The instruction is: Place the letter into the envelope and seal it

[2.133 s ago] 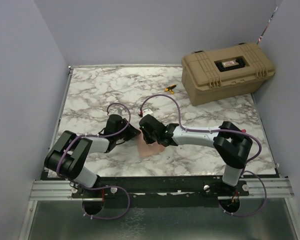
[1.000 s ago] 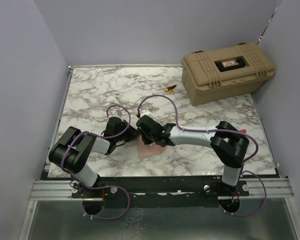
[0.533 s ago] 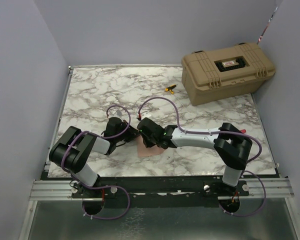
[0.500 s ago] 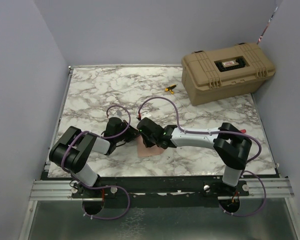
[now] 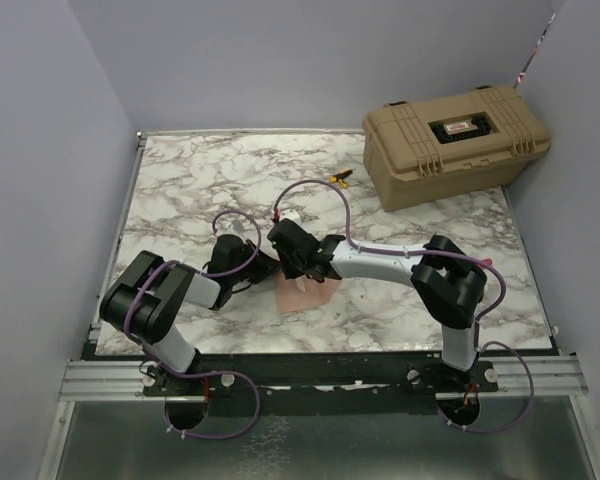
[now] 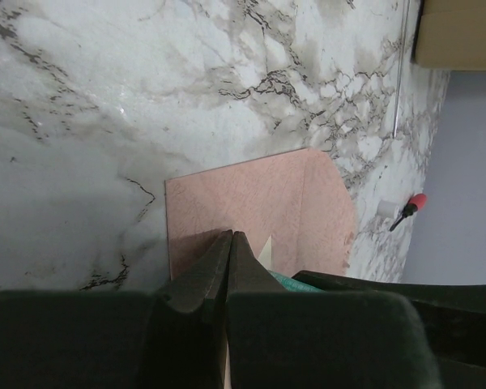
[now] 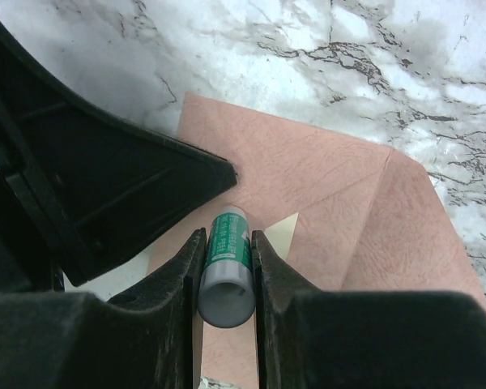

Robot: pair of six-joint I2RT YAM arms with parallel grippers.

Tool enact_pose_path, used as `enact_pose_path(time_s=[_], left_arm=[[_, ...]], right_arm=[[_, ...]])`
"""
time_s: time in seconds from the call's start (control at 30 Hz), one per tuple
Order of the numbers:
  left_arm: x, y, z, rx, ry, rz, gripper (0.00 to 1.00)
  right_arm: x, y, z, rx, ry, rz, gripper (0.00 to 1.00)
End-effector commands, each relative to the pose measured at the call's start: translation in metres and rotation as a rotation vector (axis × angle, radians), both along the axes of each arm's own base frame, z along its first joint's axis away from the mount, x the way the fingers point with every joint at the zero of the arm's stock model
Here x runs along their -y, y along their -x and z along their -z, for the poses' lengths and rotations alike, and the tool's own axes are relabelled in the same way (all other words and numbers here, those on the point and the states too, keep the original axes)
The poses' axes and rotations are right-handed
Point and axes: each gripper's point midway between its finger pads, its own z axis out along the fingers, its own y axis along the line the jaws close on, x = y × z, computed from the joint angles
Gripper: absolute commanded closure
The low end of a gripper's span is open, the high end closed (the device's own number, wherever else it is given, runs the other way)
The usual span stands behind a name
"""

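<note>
from the top camera i see the envelope (image 5: 305, 296) lying flat on the marble desk (image 5: 200, 185) near its front edge, with the left claw (image 5: 269, 268) and the right claw (image 5: 298, 272) meeting over its far end. a tan case (image 5: 456, 142) sits at the far right corner, well apart, with a small yellow and black item (image 5: 339, 177) just beside it. on the left wrist camera the left claw (image 6: 231, 237) has its fingers together with nothing between them, the tips resting on the envelope (image 6: 259, 198), and a small pale patch (image 6: 265, 250) shows just beside them. on the right wrist camera the right claw (image 7: 227, 235) is clamped on a green and white glue stick (image 7: 228, 253), its end pointing down at the envelope (image 7: 308, 182) next to the pale patch (image 7: 283, 231); the flap (image 7: 417, 227) lies opened out past a crease. i cannot tell the letter apart from the envelope.
</note>
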Motion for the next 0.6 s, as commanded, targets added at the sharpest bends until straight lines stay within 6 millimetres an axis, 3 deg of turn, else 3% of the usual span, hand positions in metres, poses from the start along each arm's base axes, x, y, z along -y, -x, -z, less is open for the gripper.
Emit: enact_pose_path(time_s=[0.0,0.33,0.57], left_arm=[[-0.030,0.045,0.066,-0.238,-0.177,-0.016,1.00],[-0.037,0.046,0.071,-0.256,-0.195,-0.063,1.00],[-0.039,0.047,0.075,-0.266,-0.201,-0.069,1.00]], right_arm=[[0.023,0.007,0.029,-0.070,0.113,0.058,0.99],[0.039,0.061,0.041,-0.178,0.143,0.009,1.00],[0.046,0.078,0.043,-0.213,0.150,0.021,1.00]])
